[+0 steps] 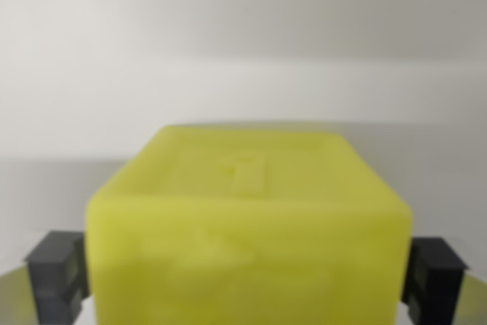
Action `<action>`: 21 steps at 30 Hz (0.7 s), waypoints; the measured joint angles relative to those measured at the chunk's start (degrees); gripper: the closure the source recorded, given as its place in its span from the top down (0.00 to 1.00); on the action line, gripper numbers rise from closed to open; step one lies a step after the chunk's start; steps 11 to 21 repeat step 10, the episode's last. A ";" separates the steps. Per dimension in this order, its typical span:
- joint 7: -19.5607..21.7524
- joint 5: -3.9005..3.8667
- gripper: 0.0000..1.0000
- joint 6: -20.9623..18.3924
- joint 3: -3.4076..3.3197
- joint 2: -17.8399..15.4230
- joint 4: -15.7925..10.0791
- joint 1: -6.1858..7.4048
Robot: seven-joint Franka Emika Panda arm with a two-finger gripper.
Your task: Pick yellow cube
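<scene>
The yellow cube [247, 226] fills the lower middle of the wrist view, blurred by closeness, with a small square mark on its top face. My gripper [247, 275] stands around it: one dark finger [57, 275] presses against its side at the wrist view's left, the other finger [435, 275] against its side at the wrist view's right. Both pads sit tight on the cube's flanks, so the gripper is shut on the cube. The cube's underside and whatever lies below it are hidden.
A pale grey surface [46, 188] and a plain whitish wall [243, 36] lie beyond the cube. No other objects show.
</scene>
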 joint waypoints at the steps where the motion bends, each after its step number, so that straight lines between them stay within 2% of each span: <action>1: -0.02 0.03 1.00 0.00 -0.01 0.00 0.00 0.02; 5: -0.07 0.09 1.00 0.00 -0.02 0.00 0.00 0.05; 6: -0.11 0.15 0.00 0.00 -0.04 0.00 0.01 0.08; 21: -0.11 0.15 0.00 0.00 -0.04 0.00 0.01 0.08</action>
